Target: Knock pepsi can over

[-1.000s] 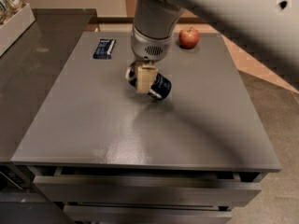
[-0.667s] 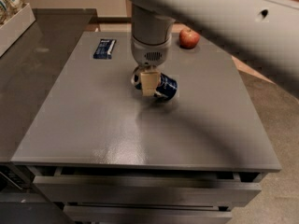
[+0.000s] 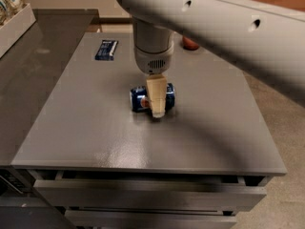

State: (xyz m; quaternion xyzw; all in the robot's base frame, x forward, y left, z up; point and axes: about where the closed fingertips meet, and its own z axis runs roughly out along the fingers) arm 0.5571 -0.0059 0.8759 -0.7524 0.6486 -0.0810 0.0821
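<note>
The pepsi can (image 3: 141, 98), dark blue with a red-white-blue logo, lies on its side near the middle of the grey table (image 3: 95, 132). My gripper (image 3: 157, 109) hangs straight down from the big white arm, right over and in front of the can. Its beige fingers (image 3: 157, 95) cover the can's middle, so only the can's two ends show on either side.
A flat dark-blue packet (image 3: 106, 49) lies at the table's back left. A red apple (image 3: 190, 44) sits at the back, partly hidden by the arm. A dark counter (image 3: 33, 66) adjoins the left, with a white tray (image 3: 14, 23). Drawers run under the front edge.
The can has gone from tilted to lying flat on its side. The gripper and arm now sit over the can's middle.
</note>
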